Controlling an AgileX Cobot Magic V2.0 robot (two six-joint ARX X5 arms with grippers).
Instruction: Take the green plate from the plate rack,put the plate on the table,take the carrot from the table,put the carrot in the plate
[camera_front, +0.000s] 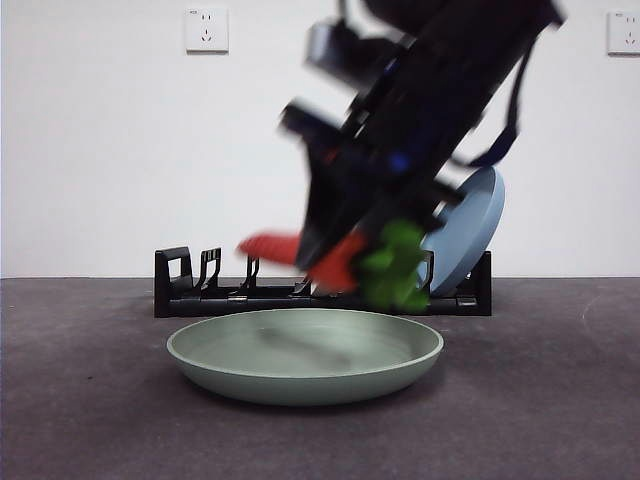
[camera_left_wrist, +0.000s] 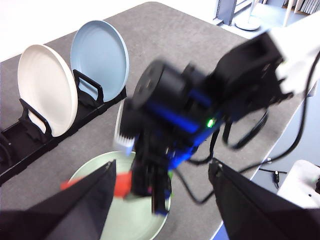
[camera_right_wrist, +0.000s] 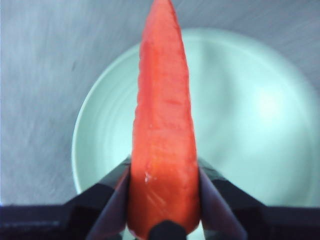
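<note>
Your right gripper (camera_right_wrist: 165, 200) has its two black jaws closed narrowly on the thick end of the carrot (camera_right_wrist: 162, 125), one jaw pressing each side. In the right wrist picture the carrot fills the centre, its tip running to the top edge, with the green plate (camera_right_wrist: 250, 115) spread out behind it. In the front picture the same arm comes down from the upper right, blurred, and the carrot (camera_front: 335, 262) hangs in the middle of the frame just above the green plate (camera_front: 305, 355), not touching it; its green leaves (camera_front: 395, 265) sit to the right of the orange body.

Your left gripper (camera_left_wrist: 162, 192) holds nothing; its jaws stand wide apart at the bottom corners of the left wrist picture, well above the table (camera_left_wrist: 165, 30).

You have three plates: the green one flat on the table (camera_front: 80, 400) in front of the plate rack (camera_front: 185, 290), plus a white plate (camera_left_wrist: 46, 87) and a blue plate (camera_left_wrist: 100, 55) standing upright side by side in the plate rack (camera_left_wrist: 20, 145) at the upper left. There is one carrot and one rack. Two wall sockets (camera_front: 206, 30) show at the top corners of the front picture.
</note>
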